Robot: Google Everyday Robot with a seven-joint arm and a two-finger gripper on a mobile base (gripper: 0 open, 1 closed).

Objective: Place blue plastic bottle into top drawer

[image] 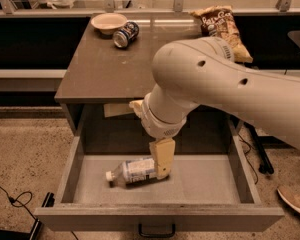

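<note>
Down inside the open top drawer (pixel 70 176), the blue plastic bottle (pixel 134 171) lies on its side on the pale liner floor, left of the middle. Its long axis runs roughly left to right across the drawer, slightly slanted. The white cap points left and a little toward the front panel, and the base points right. It is the one bottle in view and the only thing lying in the drawer. The gripper (pixel 161 170) hangs from the bulky pale arm (pixel 225 84) down into the drawer and is open above the bottle's base end. It does not clamp the bottle. One dark loop handle (pixel 156 230) shows below the drawer's front panel.

On the cabinet top (pixel 105 74) behind the drawer sit three things. One pale bowl (pixel 108 22) is at the far left corner. One dark blue soda can (pixel 126 34) lies on its side just beside the bowl. One chip bag (pixel 222 26) lies at the far right, partly behind the arm.
</note>
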